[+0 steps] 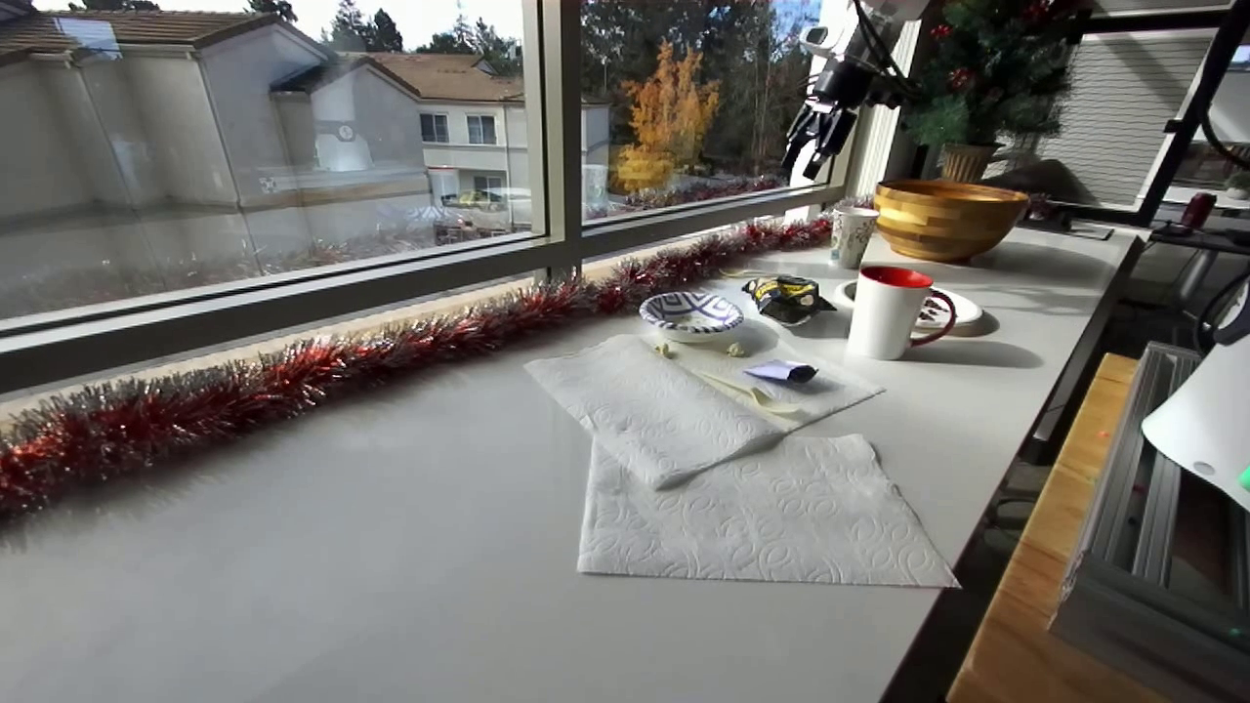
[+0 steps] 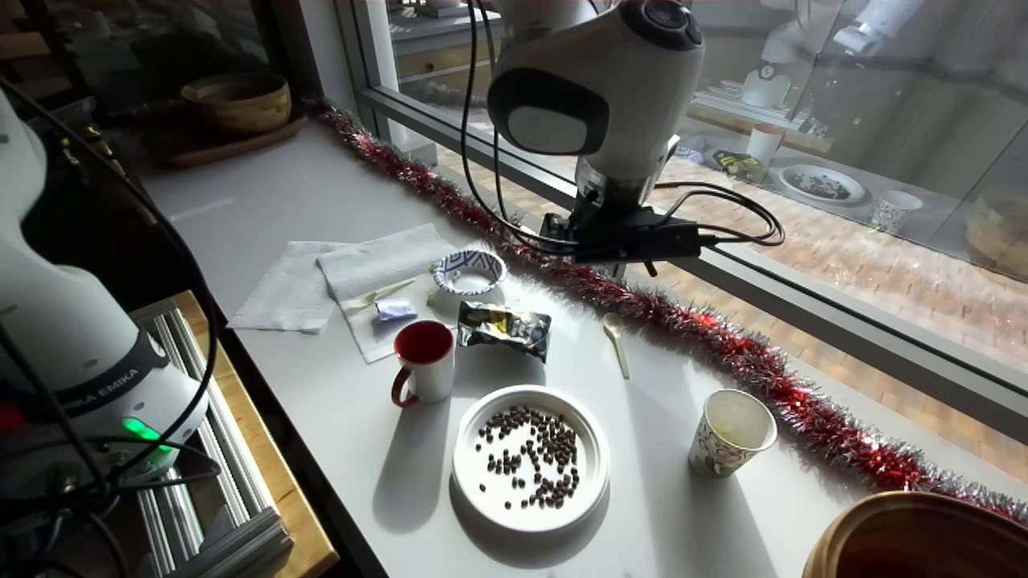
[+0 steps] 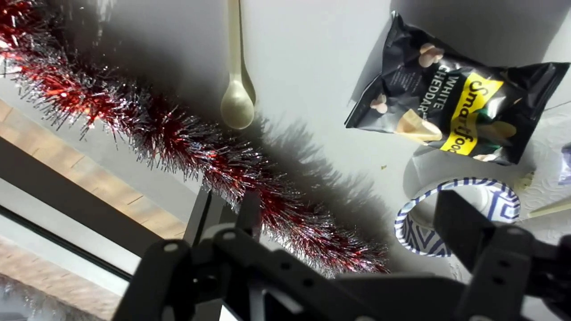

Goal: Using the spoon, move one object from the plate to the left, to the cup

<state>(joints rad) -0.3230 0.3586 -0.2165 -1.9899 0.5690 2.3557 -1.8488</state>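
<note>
Mug cylindr., dish rd. & blue-patt., spoon nr. bristly tinsel.

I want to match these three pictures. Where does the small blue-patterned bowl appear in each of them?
In an exterior view, the patterned bowl is slightly right of centre.
In an exterior view, the patterned bowl is slightly left of centre.
In the wrist view, the patterned bowl is lower right, partly hidden by the gripper.
Shared landmark: the black snack bag beside it.

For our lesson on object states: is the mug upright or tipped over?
Upright: in both exterior views the mug stands on its base, red mouth facing up.
</note>
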